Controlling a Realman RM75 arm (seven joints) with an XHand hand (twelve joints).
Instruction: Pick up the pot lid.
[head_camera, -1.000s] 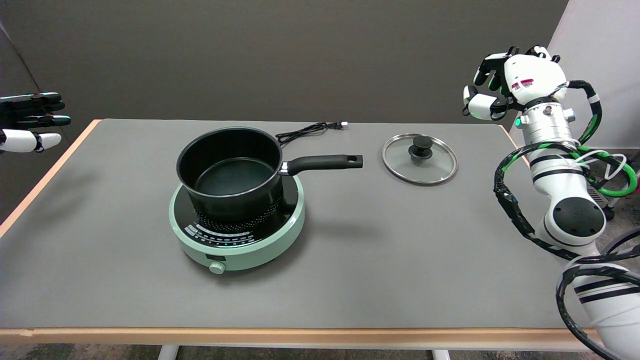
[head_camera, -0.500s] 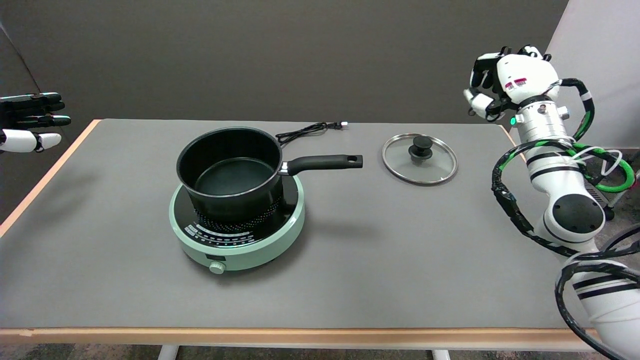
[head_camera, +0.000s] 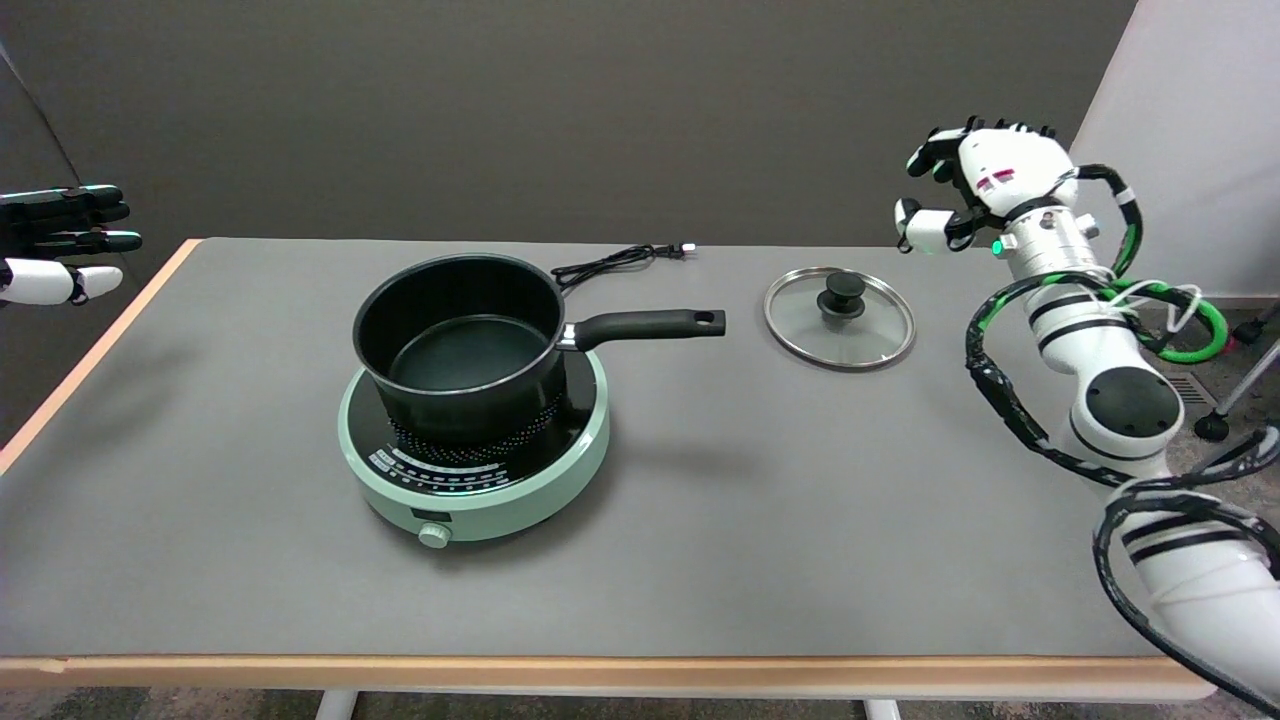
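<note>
A round glass pot lid (head_camera: 839, 335) with a steel rim and a black knob (head_camera: 842, 292) lies flat on the grey table, right of the pot's handle. My right hand (head_camera: 960, 190) hangs in the air above the table's far right corner, up and to the right of the lid and apart from it. Its fingers are spread and hold nothing.
A black pot (head_camera: 460, 340) stands on a green induction hob (head_camera: 474, 440) left of centre, its long handle (head_camera: 645, 324) pointing at the lid. A black power cord (head_camera: 620, 261) lies behind the pot. The idle left hand (head_camera: 55, 243) hovers at the far left edge.
My right hand has swung left and slightly down toward the lid, and the arm has leaned left with it. The lid, pot and hob have not moved.
</note>
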